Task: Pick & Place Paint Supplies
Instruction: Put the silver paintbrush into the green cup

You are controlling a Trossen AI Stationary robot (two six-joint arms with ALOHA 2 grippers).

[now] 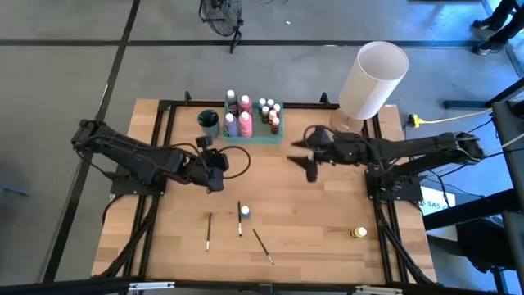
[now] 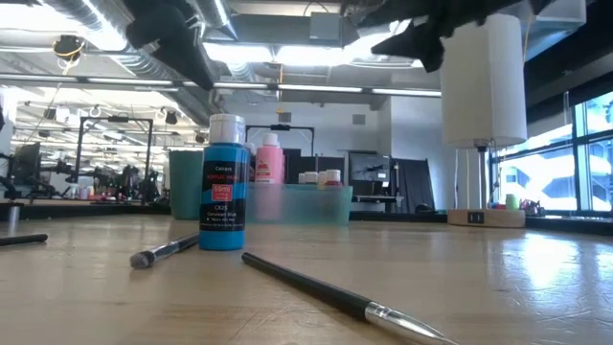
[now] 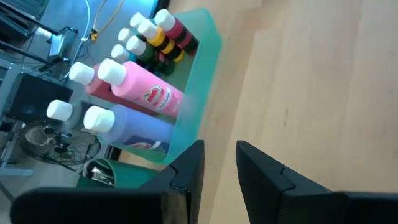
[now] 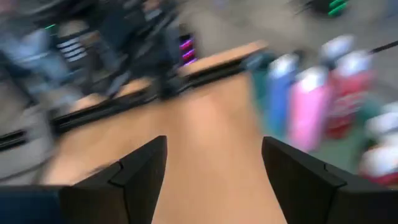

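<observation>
Print is seen on the label of the blue paint bottle [image 2: 222,182] in the low view: a red patch with white marks and lines of white lettering on a dark ground below it, but none of it can be made out as words. A red emblem is carried on the pink bottle [image 3: 144,92] in the green tray [image 3: 198,81], also unreadable. Apart from the letters "SAS" on a partly hidden sign at the right of the high view, no other text, number or sign can be read.
</observation>
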